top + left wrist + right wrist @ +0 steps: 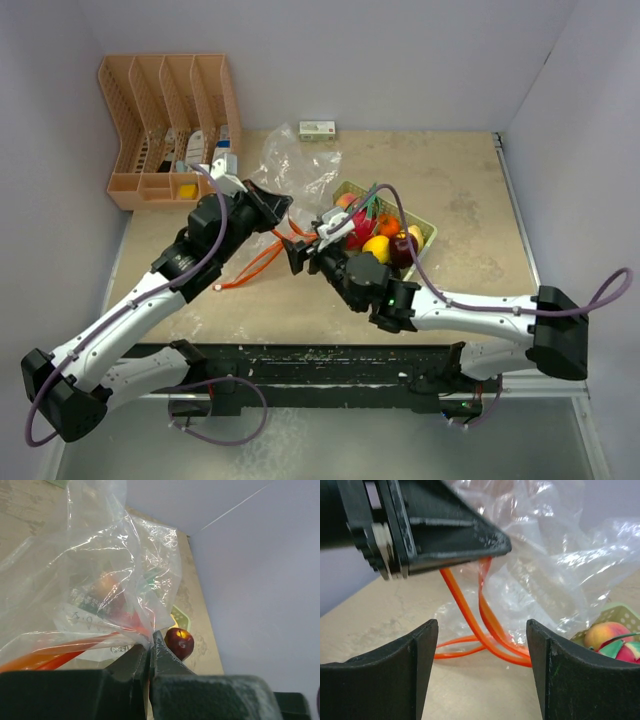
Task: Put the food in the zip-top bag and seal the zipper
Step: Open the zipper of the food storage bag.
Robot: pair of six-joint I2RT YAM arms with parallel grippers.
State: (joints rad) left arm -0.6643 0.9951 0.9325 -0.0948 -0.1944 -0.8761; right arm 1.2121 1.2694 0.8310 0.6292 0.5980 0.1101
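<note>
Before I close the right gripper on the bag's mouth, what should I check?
1. Left gripper clamped on the zip-top bag: ok, shut on its edge.
2. Right gripper open: ok, fingers wide apart.
3. Zipper lined up between the right fingers: ok in the right wrist view, but depth cannot tell.
4. Mouth unzipped: ok, the two orange strips hang apart.
5. Food out of the way: ok, piled in the green tray beside the right gripper.
</note>
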